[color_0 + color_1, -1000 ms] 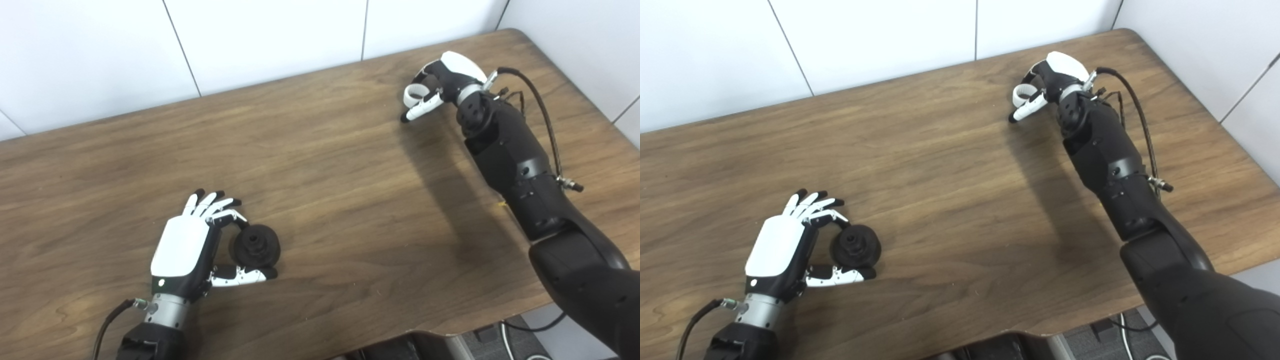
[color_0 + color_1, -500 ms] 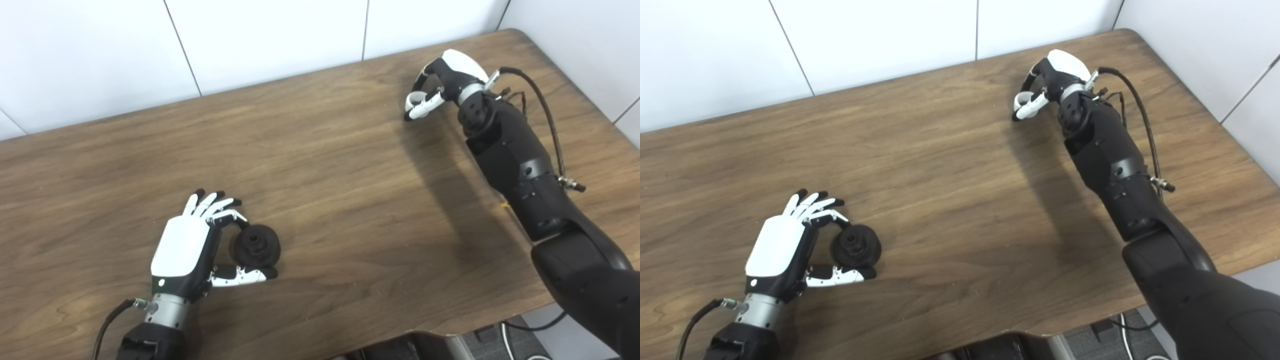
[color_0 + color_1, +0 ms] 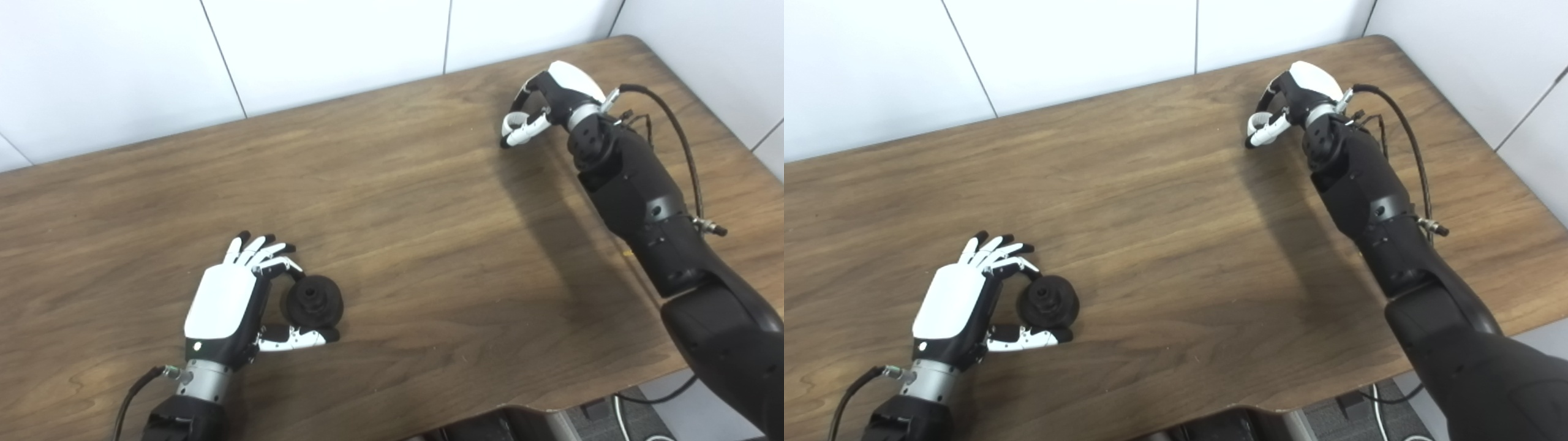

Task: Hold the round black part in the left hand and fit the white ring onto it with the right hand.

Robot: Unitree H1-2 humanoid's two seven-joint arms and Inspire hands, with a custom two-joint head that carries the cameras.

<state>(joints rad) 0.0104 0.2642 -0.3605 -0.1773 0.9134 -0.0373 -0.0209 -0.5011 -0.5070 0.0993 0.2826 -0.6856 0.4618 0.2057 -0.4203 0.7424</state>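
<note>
The round black part rests on the wooden table at the front left. My left hand lies beside it, one curled finger touching its upper left edge and the thumb along its lower edge, pinching it; the other fingers stay stretched out. At the far right, my right hand hovers low over the table with fingers and thumb curled around the white ring. Only part of the ring shows between the fingers.
A white tiled wall runs along the table's far edge and right side. A black cable loops off the right forearm. The table's front edge has a rounded cut-out with dark gear below it.
The right hand's fingers have curled shut around the white ring and the hand has shifted slightly right. The left hand and the black part have not moved.
</note>
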